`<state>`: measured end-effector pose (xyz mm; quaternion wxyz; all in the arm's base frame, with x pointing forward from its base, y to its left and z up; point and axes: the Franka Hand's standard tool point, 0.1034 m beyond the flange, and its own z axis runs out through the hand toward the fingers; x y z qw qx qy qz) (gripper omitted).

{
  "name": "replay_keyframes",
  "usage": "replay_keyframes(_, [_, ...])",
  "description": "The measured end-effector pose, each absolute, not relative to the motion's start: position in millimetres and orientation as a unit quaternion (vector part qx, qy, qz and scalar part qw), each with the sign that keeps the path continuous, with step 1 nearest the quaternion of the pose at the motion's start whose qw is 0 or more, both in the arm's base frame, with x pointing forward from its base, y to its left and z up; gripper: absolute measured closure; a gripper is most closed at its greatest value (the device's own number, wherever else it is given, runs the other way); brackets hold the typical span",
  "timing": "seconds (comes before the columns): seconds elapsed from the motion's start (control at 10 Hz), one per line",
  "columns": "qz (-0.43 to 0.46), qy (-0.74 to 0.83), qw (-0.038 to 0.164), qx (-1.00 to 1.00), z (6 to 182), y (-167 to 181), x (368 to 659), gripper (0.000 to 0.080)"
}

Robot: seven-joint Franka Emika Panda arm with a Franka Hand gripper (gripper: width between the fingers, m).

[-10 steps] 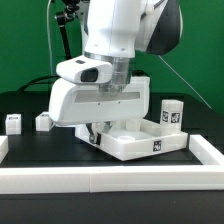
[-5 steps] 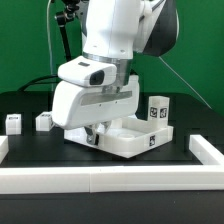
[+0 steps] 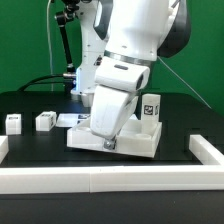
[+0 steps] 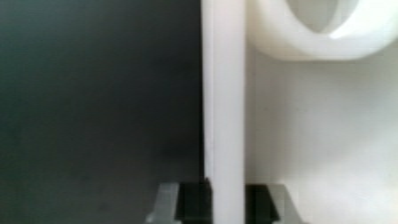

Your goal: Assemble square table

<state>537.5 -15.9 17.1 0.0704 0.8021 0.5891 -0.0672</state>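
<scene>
The white square tabletop (image 3: pixel 140 140) lies flat in the middle of the black table, rim up. One white leg (image 3: pixel 150 108) with a black-and-white tag stands upright at its far corner, toward the exterior view's right. My gripper (image 3: pixel 108 143) is down at the tabletop's near rim and hides part of the tray. In the wrist view my gripper (image 4: pixel 221 203) is shut on the thin rim wall (image 4: pixel 222 90), one dark finger (image 4: pixel 189 203) on each side. A round socket (image 4: pixel 329 30) shows inside the tray. Two loose legs (image 3: pixel 14 122) (image 3: pixel 45 120) lie at the exterior view's left.
White border rails run along the front (image 3: pixel 110 178) and both sides (image 3: pixel 205 148) of the table. A small flat white piece (image 3: pixel 68 120) lies beside the loose legs. A dark stand (image 3: pixel 62 50) rises behind against the green backdrop.
The tabletop, with its upright leg, has slid toward the exterior view's left and turned. My arm has swung round over it, gripper still on the rim.
</scene>
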Motion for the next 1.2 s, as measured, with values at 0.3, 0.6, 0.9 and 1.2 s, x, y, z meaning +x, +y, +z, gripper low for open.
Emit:
replay_keyframes(0.3, [-0.078,0.641,0.073,0.76,16.6,-21,537,0.0746])
replay_keyframes(0.6, [-0.077,0.654,0.071,0.749,21.7,5,566,0.0746])
replay_keyframes(0.9, [-0.087,0.657,0.067,0.745,21.6,18,586,0.0746])
replay_keyframes(1.2, [-0.09,0.655,0.066,0.748,19.3,15,584,0.0746])
